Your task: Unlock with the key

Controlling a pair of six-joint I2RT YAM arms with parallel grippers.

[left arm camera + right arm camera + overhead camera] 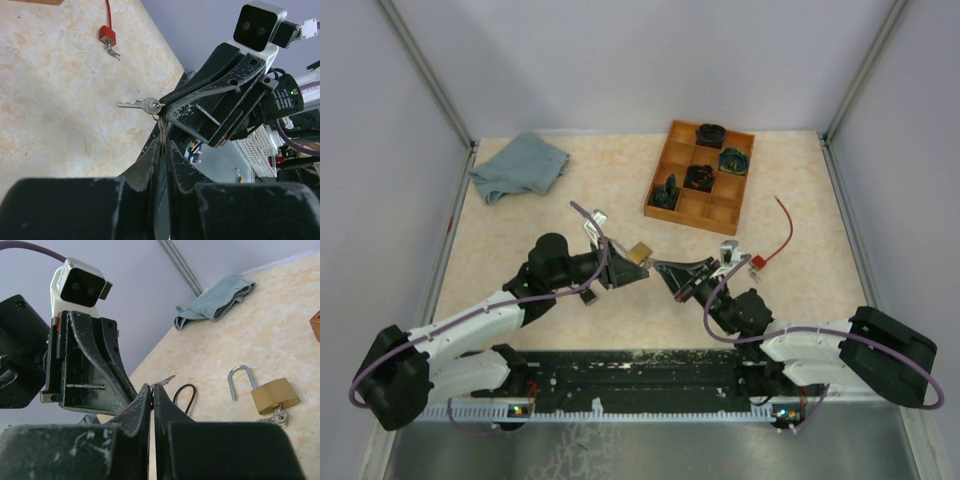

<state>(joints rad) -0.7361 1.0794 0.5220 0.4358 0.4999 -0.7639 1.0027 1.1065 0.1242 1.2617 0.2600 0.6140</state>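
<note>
key between left claw, right claw

Beige marbled table top, evenly and softly lit. Enclosed on the left, back and right by plain pale lilac-grey walls. Slim grey metal posts at both far corners.

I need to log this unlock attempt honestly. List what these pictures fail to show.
Left wrist: the key shows, but its key ring vanishes between the fingers of the right gripper; the brass padlock is out of frame.
Right wrist: the right gripper hides nearly all of that key; keys at the padlock's base mask its keyhole.
Top external: the key is too small to find between the two gripper tips.
</note>
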